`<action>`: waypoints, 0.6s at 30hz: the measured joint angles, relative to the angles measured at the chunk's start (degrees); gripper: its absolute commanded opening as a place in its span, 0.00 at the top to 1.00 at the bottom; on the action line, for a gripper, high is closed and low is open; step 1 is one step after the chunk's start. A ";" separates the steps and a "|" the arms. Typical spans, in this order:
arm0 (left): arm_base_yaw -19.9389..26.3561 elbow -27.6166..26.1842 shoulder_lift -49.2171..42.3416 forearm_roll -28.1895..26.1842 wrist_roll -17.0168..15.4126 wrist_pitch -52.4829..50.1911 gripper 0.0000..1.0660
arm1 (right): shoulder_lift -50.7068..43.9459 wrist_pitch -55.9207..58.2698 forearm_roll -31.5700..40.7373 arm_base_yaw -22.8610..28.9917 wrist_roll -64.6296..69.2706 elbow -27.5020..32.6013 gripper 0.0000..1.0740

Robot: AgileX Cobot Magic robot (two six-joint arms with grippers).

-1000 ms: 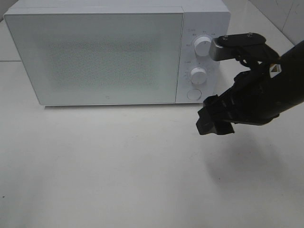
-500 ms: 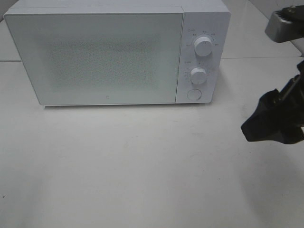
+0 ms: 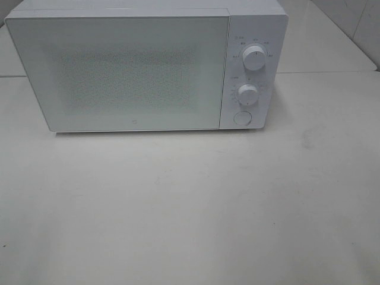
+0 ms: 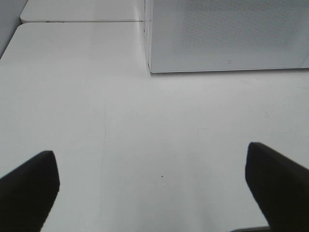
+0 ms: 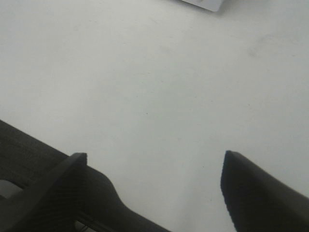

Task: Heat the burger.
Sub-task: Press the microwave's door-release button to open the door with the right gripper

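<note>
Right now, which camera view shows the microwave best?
The exterior high view: the microwave's whole front, door shut, both knobs. The left wrist view shows only a door corner; the right wrist view, a sliver.

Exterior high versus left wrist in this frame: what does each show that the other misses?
Only exterior high: the upper dial, lower dial and round button. Only left wrist: the left claw, open above the table. Both: the white microwave, door shut, and the table. Neither shows the burger.
</note>
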 measured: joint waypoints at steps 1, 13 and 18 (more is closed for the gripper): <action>0.00 0.00 0.00 0.00 0.00 0.00 0.06 | 0.00 0.00 0.00 0.00 0.00 0.00 0.31; 0.00 0.00 0.00 0.00 0.00 0.00 0.06 | -16.16 2.06 0.00 -11.23 0.00 5.90 0.31; 0.00 0.00 0.00 0.00 0.00 0.00 0.06 | -21.89 2.29 0.00 -14.15 0.00 6.07 0.31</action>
